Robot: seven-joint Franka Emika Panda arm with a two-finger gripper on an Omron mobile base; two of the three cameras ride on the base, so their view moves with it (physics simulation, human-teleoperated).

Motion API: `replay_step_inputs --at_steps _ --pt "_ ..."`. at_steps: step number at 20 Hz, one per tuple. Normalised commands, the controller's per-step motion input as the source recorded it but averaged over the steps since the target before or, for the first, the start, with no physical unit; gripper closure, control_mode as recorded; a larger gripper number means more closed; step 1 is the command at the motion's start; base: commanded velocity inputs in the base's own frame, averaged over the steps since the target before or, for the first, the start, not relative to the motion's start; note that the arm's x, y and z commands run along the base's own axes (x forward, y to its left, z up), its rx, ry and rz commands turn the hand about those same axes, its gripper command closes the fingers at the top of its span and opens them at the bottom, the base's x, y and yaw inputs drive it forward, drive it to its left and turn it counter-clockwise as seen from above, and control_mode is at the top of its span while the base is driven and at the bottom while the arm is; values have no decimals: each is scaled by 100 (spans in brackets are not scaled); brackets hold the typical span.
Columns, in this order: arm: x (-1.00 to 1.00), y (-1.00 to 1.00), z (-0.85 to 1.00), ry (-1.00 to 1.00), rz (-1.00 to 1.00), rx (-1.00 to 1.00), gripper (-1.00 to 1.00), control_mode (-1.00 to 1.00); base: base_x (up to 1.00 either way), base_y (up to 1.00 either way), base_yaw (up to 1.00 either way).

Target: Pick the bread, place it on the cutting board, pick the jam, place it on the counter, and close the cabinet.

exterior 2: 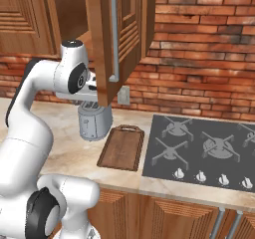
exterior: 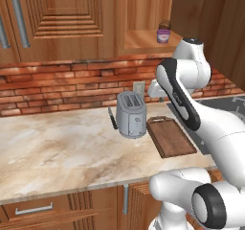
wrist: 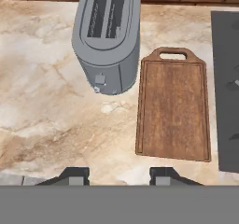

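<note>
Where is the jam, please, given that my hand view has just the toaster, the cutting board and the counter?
Observer: The jam stands on the shelf inside the open cabinet, high on the wall.
Operator: Thank you. Is the bread near it?
Observer: A brown shape sits right behind the jam; it is probably the bread, but it is mostly hidden.
Operator: And how does the door stand?
Observer: The door is swung wide open and stands out from the wall above the toaster.
</note>
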Motion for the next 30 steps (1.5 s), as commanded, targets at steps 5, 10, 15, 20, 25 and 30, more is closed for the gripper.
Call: replay_step_inputs --at_steps 5,10,15,20,25,30 --pt "0 0 -1 -6 0 0 -100 -100 0 0 0" --pt "-1 0 0 -12 0 0 -100 -100 0 0 0" --pt "-13 0 2 -21 0 0 -100 -100 0 0 0" --pt "-14 0 10 -18 0 0 -100 -100 0 0 0" --pt "-21 0 29 -22 0 0 -100 -100 0 0 0" --pt "-5 0 44 -4 0 0 -100 -100 0 0 0"
